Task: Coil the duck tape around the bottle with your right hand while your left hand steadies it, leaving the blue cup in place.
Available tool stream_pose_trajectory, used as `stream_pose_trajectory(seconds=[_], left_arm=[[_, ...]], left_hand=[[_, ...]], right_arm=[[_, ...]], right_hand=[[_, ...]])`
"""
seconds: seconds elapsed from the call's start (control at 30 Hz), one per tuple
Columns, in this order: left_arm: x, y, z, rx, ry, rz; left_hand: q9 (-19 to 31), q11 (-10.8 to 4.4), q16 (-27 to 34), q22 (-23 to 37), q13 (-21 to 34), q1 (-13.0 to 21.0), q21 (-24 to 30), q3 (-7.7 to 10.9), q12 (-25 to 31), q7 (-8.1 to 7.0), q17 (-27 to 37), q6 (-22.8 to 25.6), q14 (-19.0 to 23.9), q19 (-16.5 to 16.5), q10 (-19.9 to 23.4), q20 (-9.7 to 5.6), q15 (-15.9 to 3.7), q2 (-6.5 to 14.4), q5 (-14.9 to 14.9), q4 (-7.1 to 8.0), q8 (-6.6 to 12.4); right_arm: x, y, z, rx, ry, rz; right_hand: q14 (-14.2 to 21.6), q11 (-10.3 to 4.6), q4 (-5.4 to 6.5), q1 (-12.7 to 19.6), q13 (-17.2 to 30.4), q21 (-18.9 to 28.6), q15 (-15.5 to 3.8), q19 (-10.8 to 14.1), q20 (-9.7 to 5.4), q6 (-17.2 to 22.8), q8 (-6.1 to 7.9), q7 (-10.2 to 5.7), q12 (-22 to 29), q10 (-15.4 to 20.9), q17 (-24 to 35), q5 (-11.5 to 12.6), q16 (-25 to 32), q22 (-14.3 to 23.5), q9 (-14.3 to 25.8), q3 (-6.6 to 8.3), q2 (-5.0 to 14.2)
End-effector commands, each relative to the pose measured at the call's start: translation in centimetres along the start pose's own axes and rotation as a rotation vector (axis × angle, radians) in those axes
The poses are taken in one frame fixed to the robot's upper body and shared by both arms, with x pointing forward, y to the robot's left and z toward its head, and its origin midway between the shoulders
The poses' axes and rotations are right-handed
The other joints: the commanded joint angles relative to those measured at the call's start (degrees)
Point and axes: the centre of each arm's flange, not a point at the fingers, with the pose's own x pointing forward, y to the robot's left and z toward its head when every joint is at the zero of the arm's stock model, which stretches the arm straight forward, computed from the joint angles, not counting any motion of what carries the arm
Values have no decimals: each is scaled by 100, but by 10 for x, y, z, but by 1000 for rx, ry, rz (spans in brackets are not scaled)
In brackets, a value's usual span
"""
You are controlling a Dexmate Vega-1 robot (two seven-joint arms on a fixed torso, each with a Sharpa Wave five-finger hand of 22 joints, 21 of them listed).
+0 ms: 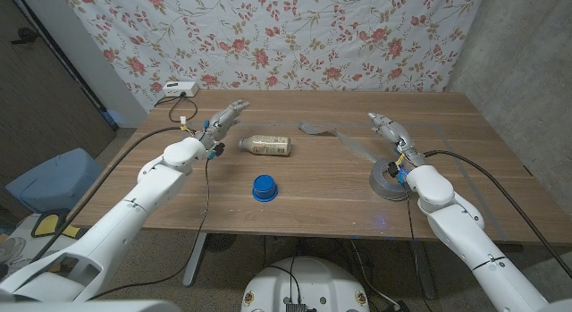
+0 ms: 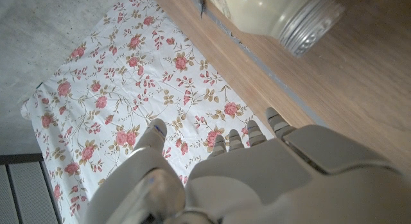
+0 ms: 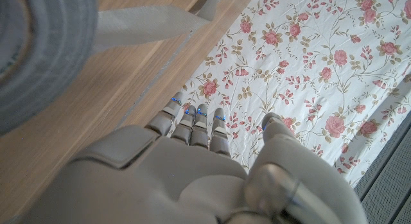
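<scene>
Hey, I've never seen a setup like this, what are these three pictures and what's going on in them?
This is a two-armed robot at a wooden table. The wide picture comes from a camera on its head, looking down. The other two come from cameras on each wrist, looking along the palm of that hand, so they appear turned around. On the table lie a bottle on its side, a blue cup and a grey tape roll with a strip pulled out toward the bottle. The left hand is beside the bottle, the right hand beyond the roll. Both hands hold nothing, fingers extended.
</scene>
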Motion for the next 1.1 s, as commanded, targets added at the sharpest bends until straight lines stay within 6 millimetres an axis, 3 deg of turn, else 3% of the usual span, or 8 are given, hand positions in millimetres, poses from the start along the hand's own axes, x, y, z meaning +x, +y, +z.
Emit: stream_pose_trajectory(seconds=[0.03, 0.3, 0.47, 0.73, 1.1], left_arm=[[1, 12, 24, 262, 65, -60], [6, 8, 42, 476, 100, -102], [10, 3, 52, 598, 116, -135], [12, -3, 69, 762, 152, -173], [19, -14, 87, 965, 202, -228]], left_hand=[[21, -16, 81, 16, 15, 198, -6, 8, 87, 42, 20, 216, 216, 107, 208, -12, -36, -82, 3, -177, 86], [37, -14, 115, 17, 35, 562, 37, 36, 177, 113, 31, 624, 561, 376, 537, 54, -72, -156, 34, -427, 182], [47, -186, 120, 11, 47, 964, 89, 64, 269, 58, 33, 987, 787, 656, 880, -26, -269, -237, 64, -542, 275], [56, -306, 135, 3, 55, 1562, 125, 100, 335, -9, 30, 1327, 1100, 946, 1223, -80, -437, -329, 111, -577, 347], [67, -411, 99, -5, 61, 2040, 125, 105, 328, -97, 27, 1617, 1200, 1106, 1349, -113, -494, -405, 156, -576, 415]], right_arm=[[-29, 2, 0, -92, 42, -56], [-47, 1, -5, -81, 52, -104], [-58, 2, -5, -86, 53, -135], [-74, 2, -5, -112, 58, -179], [-90, -1, -6, -124, 70, -224]], right_hand=[[4, -17, 1, -1, 0, -5, 50, -10, 33, 59, 30, 16, 17, 49, 2, 27, 15, 28, 10, -59, -70], [5, -24, -10, -21, -2, -4, 45, -9, 43, 68, 32, 20, 12, 48, 0, 33, 11, 29, 11, -87, -99], [8, -17, -16, -25, -3, -3, 45, -7, 50, 74, 34, 27, 14, 59, -1, 37, 11, 29, 12, -95, -104], [17, -8, -32, -25, -5, -3, 46, -5, 45, 93, 40, 23, 14, 71, -6, 46, 10, 30, 14, -108, -102], [37, 9, -47, -27, -7, 8, 49, 22, 30, 112, 45, 23, 19, 97, -8, 52, 14, 31, 16, -121, -97]])
